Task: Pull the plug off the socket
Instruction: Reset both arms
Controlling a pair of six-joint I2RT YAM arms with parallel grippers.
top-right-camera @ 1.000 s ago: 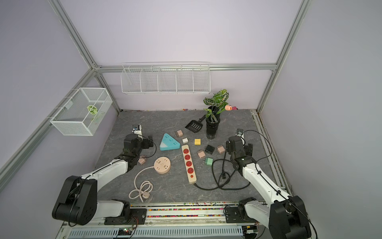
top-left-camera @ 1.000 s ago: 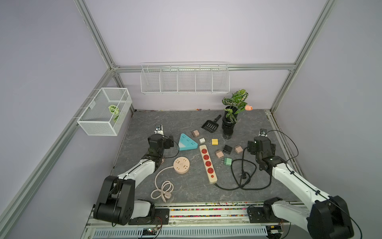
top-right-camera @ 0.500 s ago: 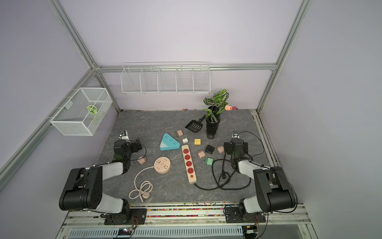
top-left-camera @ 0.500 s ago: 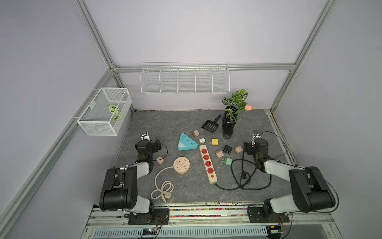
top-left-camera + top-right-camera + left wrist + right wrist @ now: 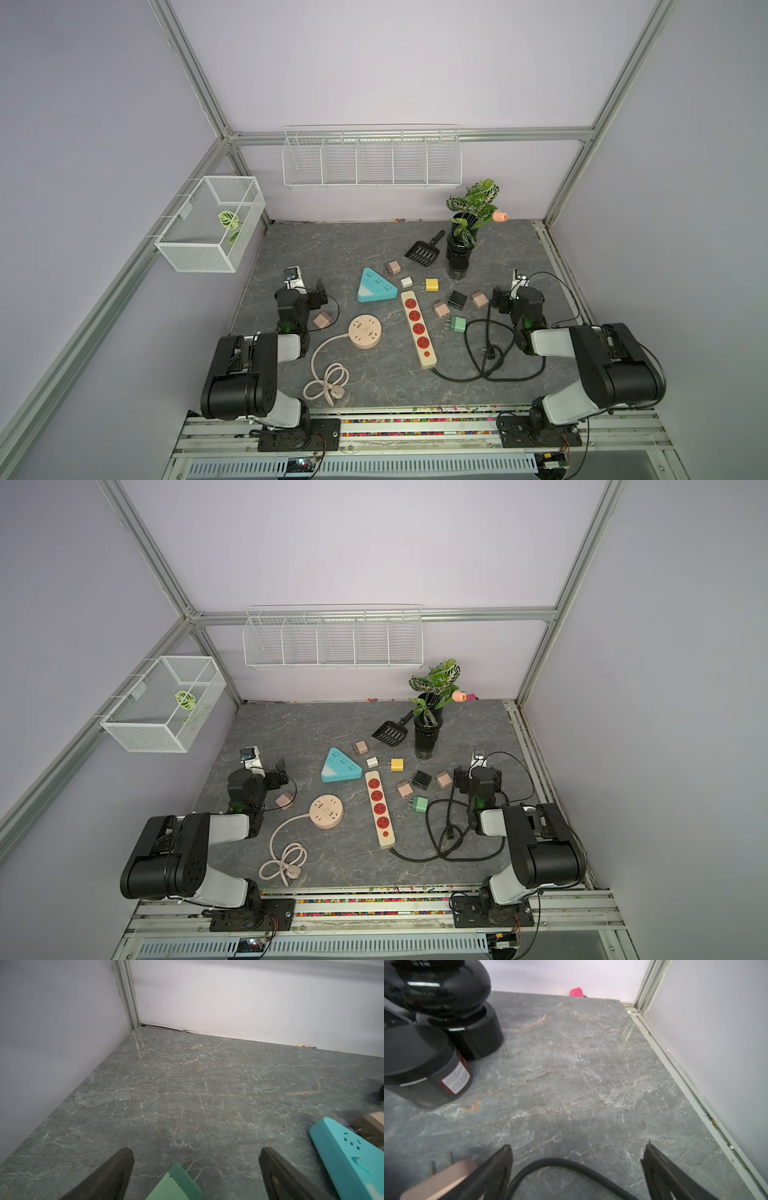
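Sockets: the red socket strip point(image 5: 417, 328) lies mid-surface, running toward the front edge. The teal triangular socket point(image 5: 375, 286) sits just behind it, and the round peach socket point(image 5: 364, 330) is beside it toward the left edge. In both top views every outlet looks bare.
Plugs: all lie loose on the surface point(image 5: 332, 249). A pink plug point(image 5: 322, 320) is just beside the left arm, and a green plug point(image 5: 457, 324) and several more are scattered between the strip and the right edge. None looks seated.
Left gripper: the left gripper point(image 5: 195, 1151) is spread wide and holds nothing, low near the left edge. A greenish pronged block point(image 5: 174, 1184) lies between its fingers, untouched; I cannot tell which plug it is.
Right gripper: the right gripper point(image 5: 577, 1147) is also spread wide and empty, near the right edge. The black cord point(image 5: 560, 1162) runs below its fingers, and another pink plug point(image 5: 440, 1180) lies just beside one finger.
Stage: by my judgement the pull is done, with both arms folded back toward the front edge.
Doing it well: leave both grippers wide and raise them straight up before any sideways travel.
Risk: the right gripper is above the cord, so a sideways sweep would likely snag it and drag the strip only if the hand dipped. The left could nudge the block.
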